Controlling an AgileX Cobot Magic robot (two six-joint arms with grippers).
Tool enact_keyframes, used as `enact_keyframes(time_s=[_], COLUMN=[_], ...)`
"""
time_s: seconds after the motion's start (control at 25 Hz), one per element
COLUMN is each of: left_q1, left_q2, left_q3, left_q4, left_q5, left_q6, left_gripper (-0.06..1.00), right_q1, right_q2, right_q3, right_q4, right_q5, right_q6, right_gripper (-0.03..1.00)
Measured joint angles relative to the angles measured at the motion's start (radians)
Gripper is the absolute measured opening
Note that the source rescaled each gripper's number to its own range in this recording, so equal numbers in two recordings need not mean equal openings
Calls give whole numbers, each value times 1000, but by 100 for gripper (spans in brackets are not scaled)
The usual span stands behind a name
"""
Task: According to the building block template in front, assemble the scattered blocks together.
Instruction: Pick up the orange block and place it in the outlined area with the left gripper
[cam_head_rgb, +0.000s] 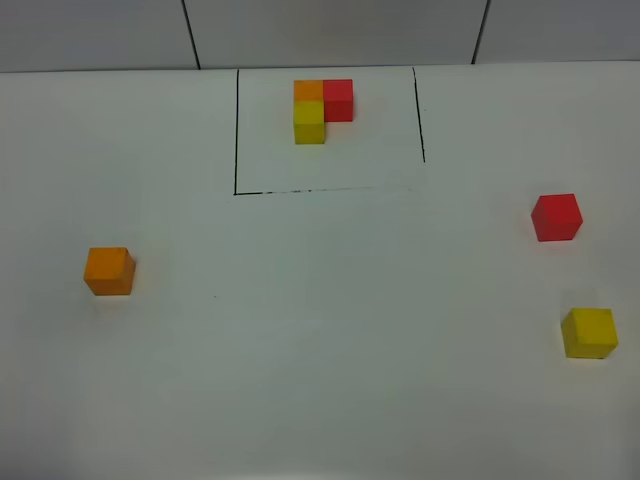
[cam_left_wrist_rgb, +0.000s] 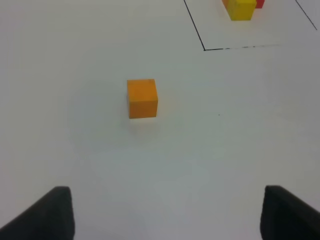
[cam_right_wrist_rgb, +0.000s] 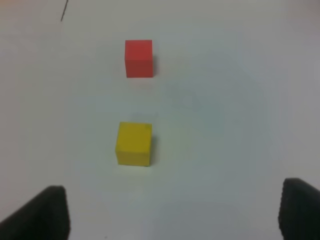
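Observation:
The building block template (cam_head_rgb: 322, 108) stands at the back middle inside a black drawn frame: orange, red and yellow cubes packed in an L. Loose on the white table lie an orange cube (cam_head_rgb: 109, 270) at the left, a red cube (cam_head_rgb: 556, 217) at the right and a yellow cube (cam_head_rgb: 589, 332) nearer the front right. Neither arm shows in the exterior view. My left gripper (cam_left_wrist_rgb: 167, 215) is open, short of the orange cube (cam_left_wrist_rgb: 142, 98). My right gripper (cam_right_wrist_rgb: 175, 215) is open too, short of the yellow cube (cam_right_wrist_rgb: 134, 143), with the red cube (cam_right_wrist_rgb: 138, 58) beyond it.
The black frame line (cam_head_rgb: 236, 135) marks off the template area; its corner (cam_left_wrist_rgb: 204, 49) shows in the left wrist view, along with the template's yellow cube (cam_left_wrist_rgb: 242, 9). A grey wall runs behind the table's far edge (cam_head_rgb: 100, 70).

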Motion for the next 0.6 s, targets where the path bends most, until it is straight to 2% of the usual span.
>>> enact_keyframes(time_s=[0.6], left_q1=[0], left_q2=[0], left_q3=[0], left_q4=[0], left_q5=[0], left_q6=[0], left_gripper=[69], right_q1=[0], right_q2=[0], right_q3=[0], right_q4=[0], right_q5=[0], right_q6=[0], right_gripper=[77])
